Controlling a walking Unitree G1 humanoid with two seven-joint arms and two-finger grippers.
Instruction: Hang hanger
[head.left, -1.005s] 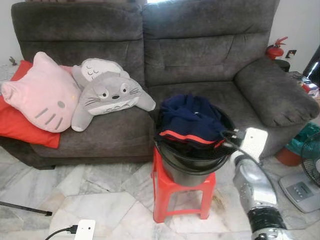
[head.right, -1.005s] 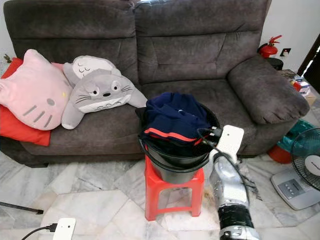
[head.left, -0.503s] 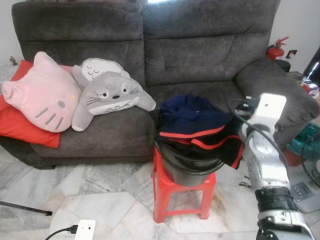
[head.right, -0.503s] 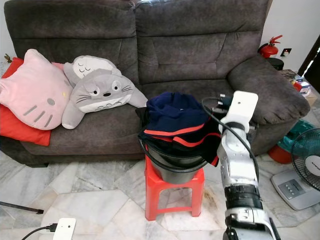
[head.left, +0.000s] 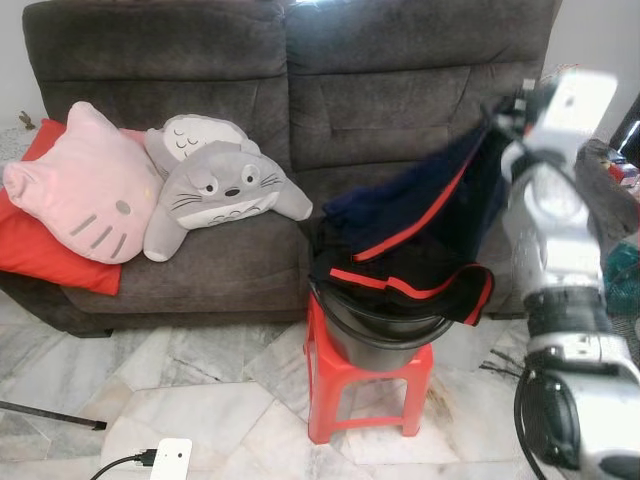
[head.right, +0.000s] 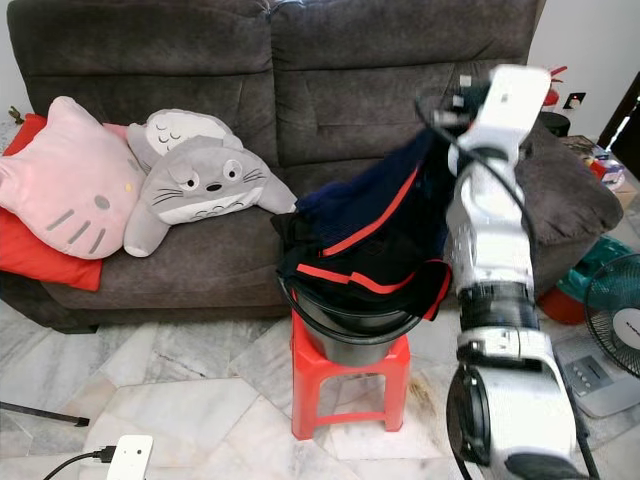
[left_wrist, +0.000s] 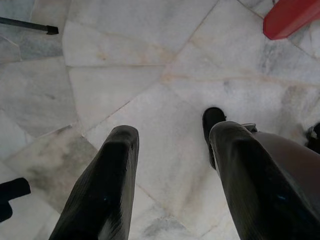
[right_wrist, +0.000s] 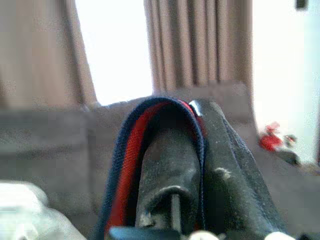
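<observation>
We see the right gripper (head.left: 497, 112) raised high at the end of its silver arm, in front of the sofa (head.left: 400, 90) backrest. Its two black fingers (right_wrist: 172, 165) are pinched together on a fold of a navy garment with red trim (head.left: 420, 215); in the right wrist view the cloth edge wraps over one finger and is pressed between the pair.

From the gripper, the garment runs down and toward the robot's left in a stretched sheet. Its lower part lies heaped in a black bucket (head.left: 380, 335) well below the gripper, with one red-edged flap draped over the bucket rim on the gripper's side. The bucket stands on a red plastic stool (head.left: 365, 390), directly under it, on the marble floor (head.left: 200, 390).

We cannot make out a hanger in any view; the cloth is what the gripper holds.

Well to the left of the raised gripper, on the sofa seat, lie a grey plush toy (head.left: 215, 190), a pink cat cushion (head.left: 80, 190) touching it, and a red cushion (head.left: 40, 250) beneath the pink one.

The left gripper (left_wrist: 170, 165) hangs low above the floor, its fingers spread apart with nothing between them. A corner of the red stool shows beyond it.
</observation>
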